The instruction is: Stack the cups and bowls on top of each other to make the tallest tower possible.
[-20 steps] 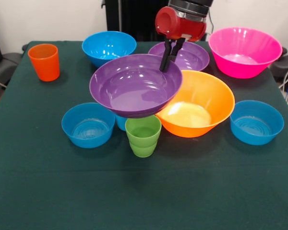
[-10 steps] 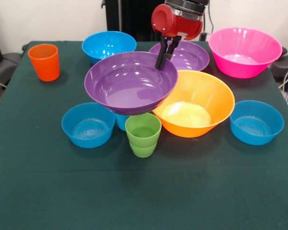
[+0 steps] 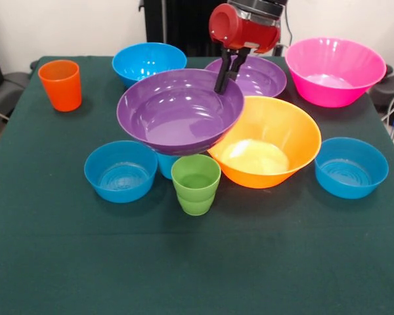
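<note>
My gripper point(image 3: 221, 84) is shut on the far rim of a wide purple bowl point(image 3: 177, 113), which hangs tilted above the table. Under that bowl a light blue cup point(image 3: 164, 165) peeks out, mostly hidden. A green ridged cup point(image 3: 196, 184) stands just in front of it. The large orange-yellow bowl point(image 3: 269, 141) sits right of the held bowl, and its rim overlaps it in the view. A second purple bowl point(image 3: 256, 75) lies behind the gripper. The pink bowl point(image 3: 333, 69) is at the far right, the orange cup point(image 3: 60, 84) at the far left.
Three smaller blue bowls stand around: one at the far side point(image 3: 148, 63), one near left point(image 3: 121, 170), one at the right point(image 3: 350, 167). The dark green tablecloth point(image 3: 197, 262) stretches bare toward the near edge.
The held purple bowl has risen slightly and moved left with the gripper since a second ago. In the last half second it barely moved. Everything else stayed put.
</note>
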